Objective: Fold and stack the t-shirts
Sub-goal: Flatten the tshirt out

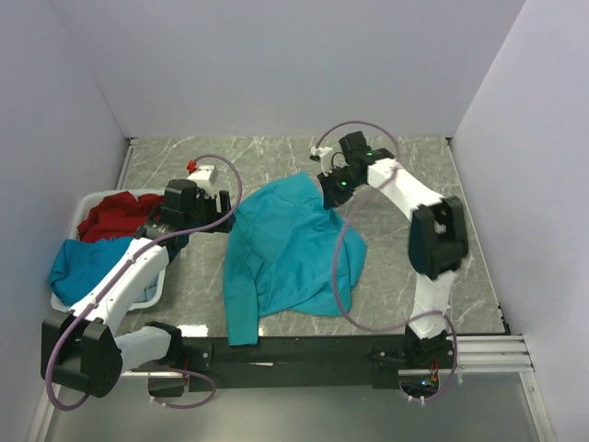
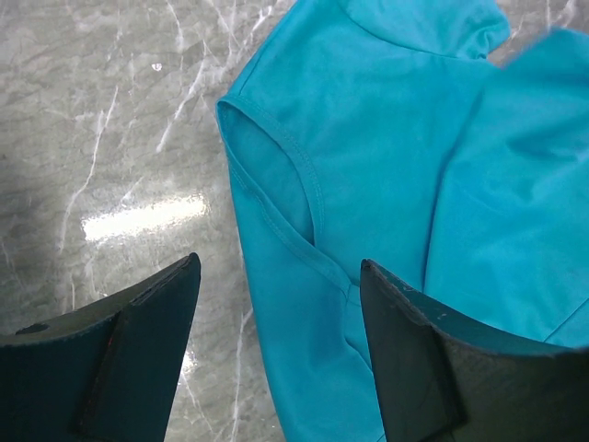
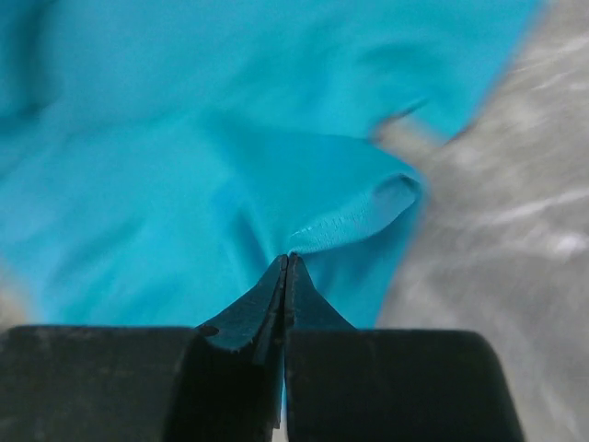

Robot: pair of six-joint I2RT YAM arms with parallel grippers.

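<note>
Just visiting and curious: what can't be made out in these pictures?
- Top view: the left arm covers part of the basket, hiding much of the red t-shirt and blue t-shirt.
- Left wrist view: the frame edges cut off the teal t-shirt.
- Right wrist view: blurred; the right gripper hides how much cloth it pinches.

A fixed camera above and behind me looks down on the whole table [image 1: 276, 157]. The camera on my left hand [image 2: 279, 264] looks down from near; the one on my right hand [image 3: 285, 261] sits even nearer. All three share the teal t-shirt [image 1: 285, 230] ahead of each hand.
</note>
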